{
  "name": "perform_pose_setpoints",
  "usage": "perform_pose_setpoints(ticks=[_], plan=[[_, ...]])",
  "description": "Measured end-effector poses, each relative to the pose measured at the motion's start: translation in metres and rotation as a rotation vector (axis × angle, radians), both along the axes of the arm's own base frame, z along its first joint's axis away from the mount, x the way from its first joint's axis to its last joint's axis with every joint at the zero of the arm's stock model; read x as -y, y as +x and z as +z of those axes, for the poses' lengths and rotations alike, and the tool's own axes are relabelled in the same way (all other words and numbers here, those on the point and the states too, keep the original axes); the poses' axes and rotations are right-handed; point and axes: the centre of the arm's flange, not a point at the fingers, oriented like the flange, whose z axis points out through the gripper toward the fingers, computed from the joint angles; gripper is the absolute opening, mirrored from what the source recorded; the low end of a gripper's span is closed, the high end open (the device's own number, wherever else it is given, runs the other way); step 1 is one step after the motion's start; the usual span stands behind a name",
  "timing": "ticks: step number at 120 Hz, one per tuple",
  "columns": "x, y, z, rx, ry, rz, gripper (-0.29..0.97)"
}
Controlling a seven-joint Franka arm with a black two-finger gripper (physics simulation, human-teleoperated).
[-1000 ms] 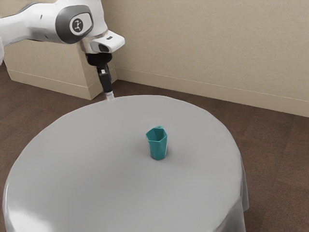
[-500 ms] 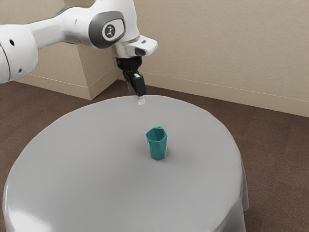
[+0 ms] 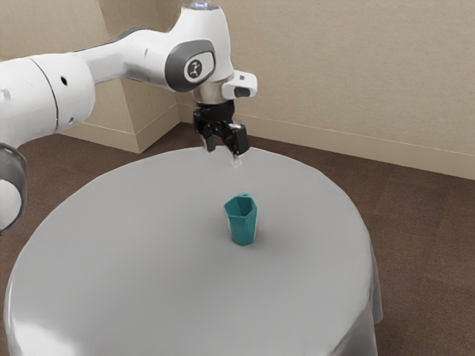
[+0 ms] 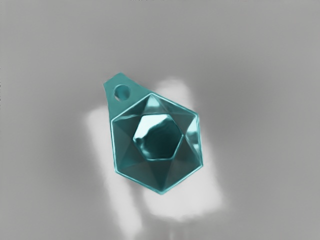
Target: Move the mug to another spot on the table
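- The teal faceted mug (image 3: 241,220) stands upright near the middle of the round, grey-clothed table (image 3: 126,259), a little toward its far edge.
- The wrist view looks down into the mug (image 4: 155,142), whose holed tab handle sticks out sideways.
- The black gripper (image 3: 225,150) hangs above the mug, well apart from it, with its jaws released and nothing between them.

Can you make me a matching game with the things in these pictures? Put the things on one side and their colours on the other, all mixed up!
Things:
1. mug
2. tablecloth
3. gripper
4. floor

Colours:
A. brown
B. black
C. teal
D. pale grey

Right pairs: 1-C, 2-D, 3-B, 4-A.
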Motion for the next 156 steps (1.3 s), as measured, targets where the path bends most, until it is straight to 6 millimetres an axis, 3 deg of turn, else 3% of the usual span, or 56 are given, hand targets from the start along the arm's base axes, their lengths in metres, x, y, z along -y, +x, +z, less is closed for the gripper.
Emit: perform_pose_setpoints(ticks=[26,68,84,156], plan=[[-0.006,0.025,-0.035,0.025,-0.042,0.177,0.68],[-0.028,0.044,-0.096,-0.006,-0.084,0.459,0.62],[-0.024,0.056,-0.112,0.010,-0.094,0.517,0.60],[-0.024,0.074,-0.177,-0.002,-0.091,0.713,0.56]])
